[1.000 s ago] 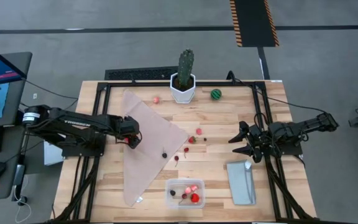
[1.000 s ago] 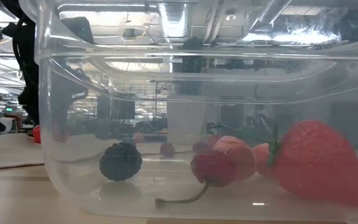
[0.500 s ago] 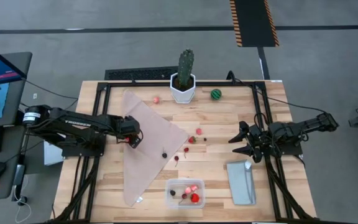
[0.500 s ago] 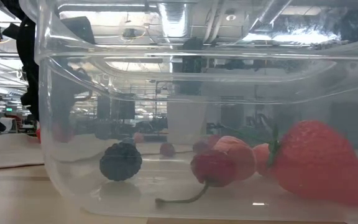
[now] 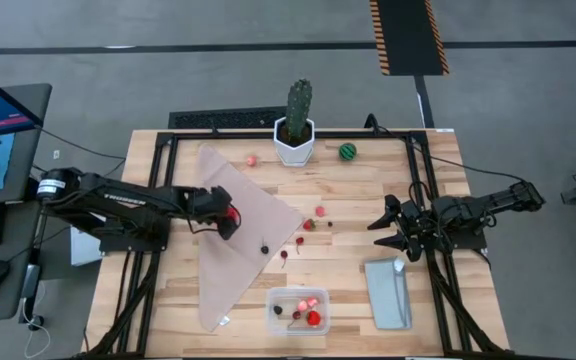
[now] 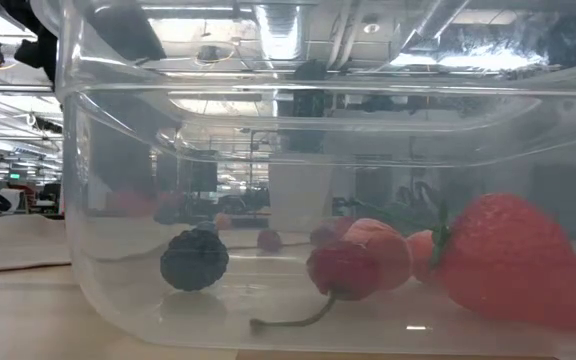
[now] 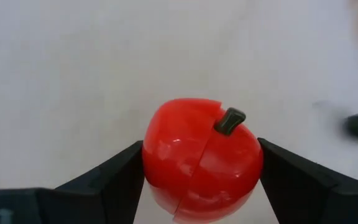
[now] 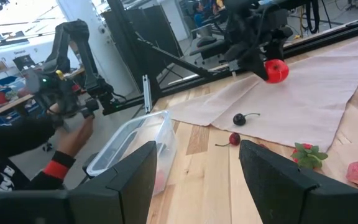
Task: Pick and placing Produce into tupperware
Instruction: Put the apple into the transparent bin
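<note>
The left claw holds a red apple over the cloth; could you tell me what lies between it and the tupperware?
In the high view, between the left claw and the tupperware lie the beige cloth, a dark cherry on it, then bare wood.

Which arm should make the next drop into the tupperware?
Left. Its end effector is shut on a red apple above the cloth; the right end effector is open and empty, beside the folded grey-blue cloth.

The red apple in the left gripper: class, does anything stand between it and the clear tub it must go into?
Nothing visible blocks the way. The left gripper holds the red apple above the beige cloth. Between it and the clear tub lie only that flat cloth and two small dark cherries, low enough to pass over.
</note>
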